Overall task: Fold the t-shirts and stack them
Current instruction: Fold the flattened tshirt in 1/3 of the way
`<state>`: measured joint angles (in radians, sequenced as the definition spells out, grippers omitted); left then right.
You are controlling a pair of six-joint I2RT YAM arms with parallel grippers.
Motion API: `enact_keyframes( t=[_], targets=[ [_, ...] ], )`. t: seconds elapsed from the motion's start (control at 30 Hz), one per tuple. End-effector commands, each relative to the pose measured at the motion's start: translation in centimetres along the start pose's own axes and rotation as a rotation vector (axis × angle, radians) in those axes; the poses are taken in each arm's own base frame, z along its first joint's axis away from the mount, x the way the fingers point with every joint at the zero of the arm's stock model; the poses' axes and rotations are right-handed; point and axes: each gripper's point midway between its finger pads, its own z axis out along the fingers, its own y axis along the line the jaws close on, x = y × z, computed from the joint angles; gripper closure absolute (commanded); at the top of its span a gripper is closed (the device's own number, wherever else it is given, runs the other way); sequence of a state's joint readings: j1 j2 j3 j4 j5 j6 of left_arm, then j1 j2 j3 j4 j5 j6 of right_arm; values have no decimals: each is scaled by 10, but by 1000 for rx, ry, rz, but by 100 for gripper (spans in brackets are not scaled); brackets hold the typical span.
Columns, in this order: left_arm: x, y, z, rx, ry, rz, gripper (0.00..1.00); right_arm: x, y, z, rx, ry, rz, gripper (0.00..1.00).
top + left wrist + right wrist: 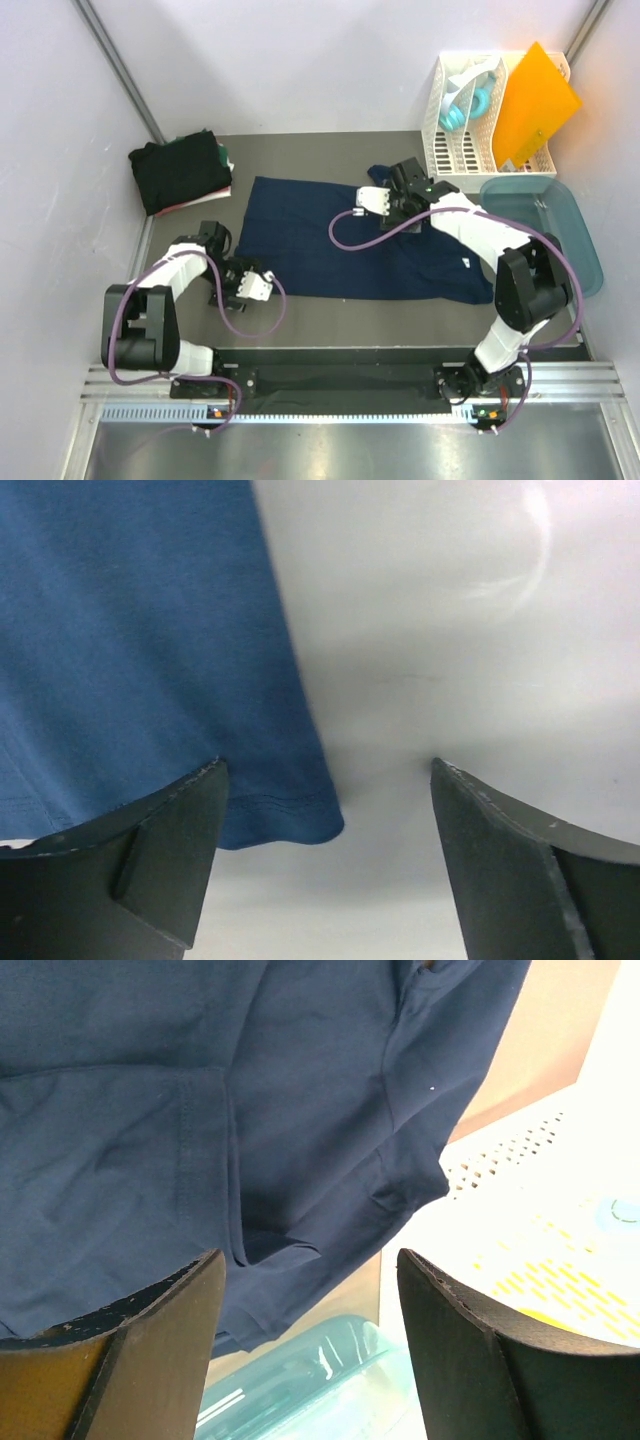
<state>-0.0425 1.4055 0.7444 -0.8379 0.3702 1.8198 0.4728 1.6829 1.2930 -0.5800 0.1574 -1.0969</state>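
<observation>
Navy blue t-shirt (350, 245) spread flat across the middle of the table (330, 315). Stack of folded dark t-shirts (180, 172) at the far left corner, well apart from it. Left end effector (256, 285) low at the near-left hem corner, jaws wide apart, cloth edge just beside one finger, nothing gripped. Right end effector (373, 199) over the far edge by a sleeve, jaws likewise parted, nothing pinched. Teal tub (560, 225) to the right; white slotted rack (465, 120) with orange sheet (535, 100) behind.
</observation>
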Motion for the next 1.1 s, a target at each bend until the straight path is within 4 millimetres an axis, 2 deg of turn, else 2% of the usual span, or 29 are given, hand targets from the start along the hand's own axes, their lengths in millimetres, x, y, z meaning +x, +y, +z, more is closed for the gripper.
enact_keyframes(
  t=[0.0,0.03,0.13,0.27,0.4,0.5,0.53,0.63,0.67,0.73,0.87,1.0,1.07],
  targets=[
    [7,19,17,-44,2,2,18,-9,-27,-7,69,-28,10,31],
    [9,21,19,-43,6,-1,20,-9,-28,-7,71,-27,5,31],
    [16,25,21,-30,30,-13,35,-11,-33,-7,79,-30,3,31],
    [22,36,20,-20,51,-26,32,-12,-39,-7,89,-33,6,31],
    [28,32,21,29,76,-12,32,-12,-43,-8,100,-34,1,31],
    [33,27,20,70,99,2,39,-10,-46,-9,111,-32,0,32],
    [33,27,19,79,104,11,53,-10,-47,-9,115,-33,2,32],
    [37,21,18,126,124,6,65,-8,-51,-10,127,-33,4,32],
    [38,19,19,139,127,-5,85,-7,-51,-9,129,-29,1,32],
    [37,19,18,139,127,-23,100,-5,-53,-9,134,-27,3,32],
    [34,9,12,166,132,-33,100,0,-58,-8,141,-21,1,32],
    [32,-24,2,263,156,-31,100,5,-65,-7,153,-17,2,32],
    [31,-34,-6,285,169,-31,100,9,-67,-5,153,-13,5,32]
  ],
)
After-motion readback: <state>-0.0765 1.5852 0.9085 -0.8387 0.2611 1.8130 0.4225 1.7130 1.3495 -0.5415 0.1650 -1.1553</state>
